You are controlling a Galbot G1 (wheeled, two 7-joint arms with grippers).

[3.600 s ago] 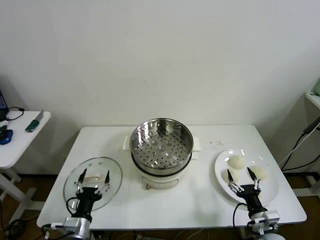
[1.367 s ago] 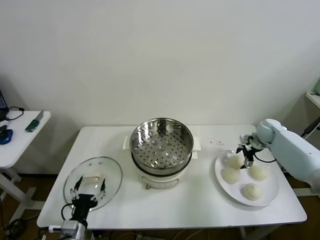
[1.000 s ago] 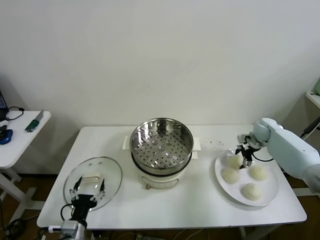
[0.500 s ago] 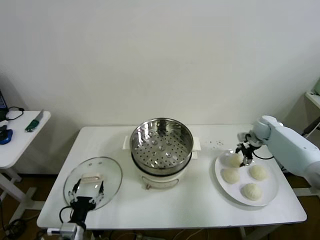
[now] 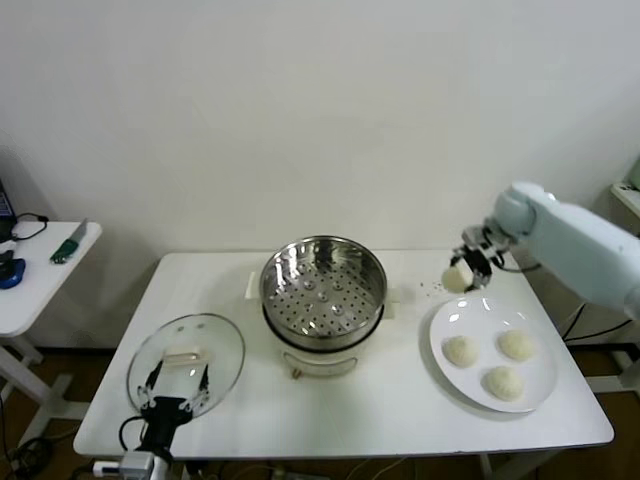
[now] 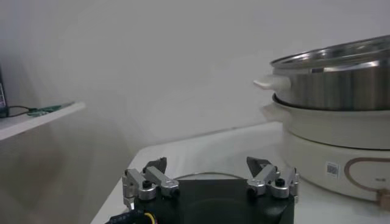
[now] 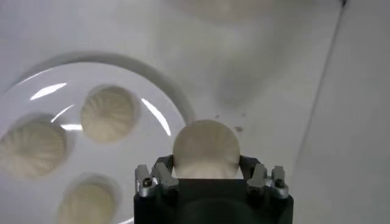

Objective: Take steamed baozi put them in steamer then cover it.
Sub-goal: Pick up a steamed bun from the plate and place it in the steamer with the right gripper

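Gripping one baozi (image 5: 457,278) between its fingers, right pincer (image 5: 468,268) hangs above counter (image 5: 400,400), beyond plate (image 5: 535,395).

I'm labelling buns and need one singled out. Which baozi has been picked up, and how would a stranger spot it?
Right of the steamer sits a white plate with three buns. The picked baozi hangs above the plate's far-left edge, clamped in the right gripper, the only one airborne.

Right hand (image 7: 207,176) — we note its fingers closed on one steamed baozi (image 7: 206,148), cream-white and domed, held up off the white surface (image 7: 268,73). White plate (image 7: 167,100) below — we count three more buns on it: one (image 7: 108,112) near the rim, one (image 7: 31,146) beside it, one (image 7: 88,201) partly cut off.
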